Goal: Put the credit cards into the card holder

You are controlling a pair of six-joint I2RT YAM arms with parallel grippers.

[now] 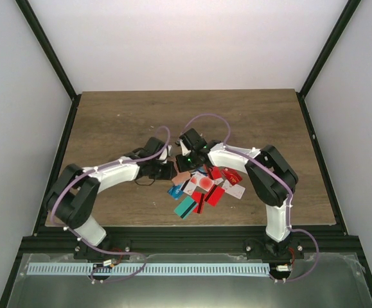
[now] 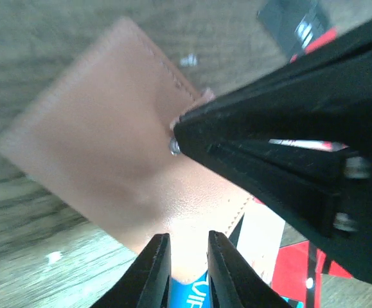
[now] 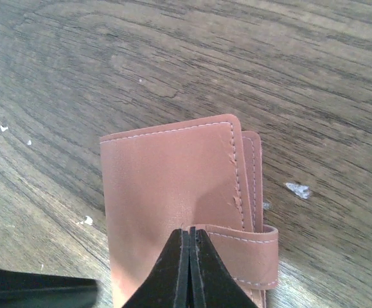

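Two robot arms meet over one spot on a wooden table [image 3: 173, 51].

The holder [image 3: 173, 186] lies flat directly under both grippers. In the right wrist view its long axis runs straight ahead of the fingers. Its layered, stitched pocket edge is just to the right of the tips, and a strap crosses it beside them.

The right gripper [image 3: 189, 232] has its jaws pressed together, with the tips resting on the holder at the strap. Whether a leather layer is pinched between them cannot be told.

The left gripper [image 2: 187, 239] has narrow jaws at the holder's near edge. That edge and a blue card [image 2: 195, 295] show in the gap, and whether the jaws grip anything cannot be told.

From above, the cards [image 1: 206, 187] fan out in a loose pile of red, white, blue and teal. They touch the holder on the right gripper's side and lie closer to the arm bases, so the right arm is nearer to them. No card appears to be in the holder yet.

Judging from this, the next move is to undo the strap that holds the holder shut, before any card can go in. One gripper would have to pin the holder meanwhile.
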